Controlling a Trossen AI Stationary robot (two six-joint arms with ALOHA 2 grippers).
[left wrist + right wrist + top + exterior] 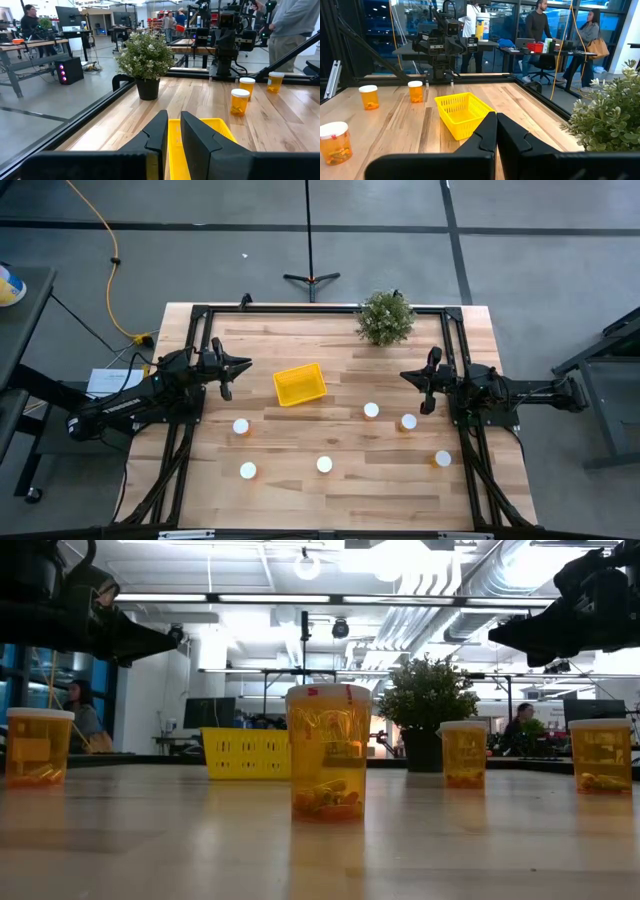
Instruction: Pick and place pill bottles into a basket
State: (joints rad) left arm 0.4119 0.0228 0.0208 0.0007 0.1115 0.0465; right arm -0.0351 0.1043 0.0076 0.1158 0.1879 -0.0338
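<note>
The yellow basket (300, 384) stands on the table's far middle, also seen in the low view (247, 753). Six orange pill bottles with white caps stand upright on their bases: two at the left (241, 426) (248, 471), one in the middle (324, 465), three at the right (371, 410) (408, 422) (442, 459). My left gripper (245, 364) hovers left of the basket, part open and empty, its fingers (173, 132) pointing at the basket (205, 131). My right gripper (404, 375) hovers right of the basket, shut and empty (496, 125).
A green potted plant (385, 318) stands at the far edge, right of the middle. A black frame rail (300, 310) runs along the far and side edges. Bare wood lies between the bottles and the near edge. People stand in the room beyond the table.
</note>
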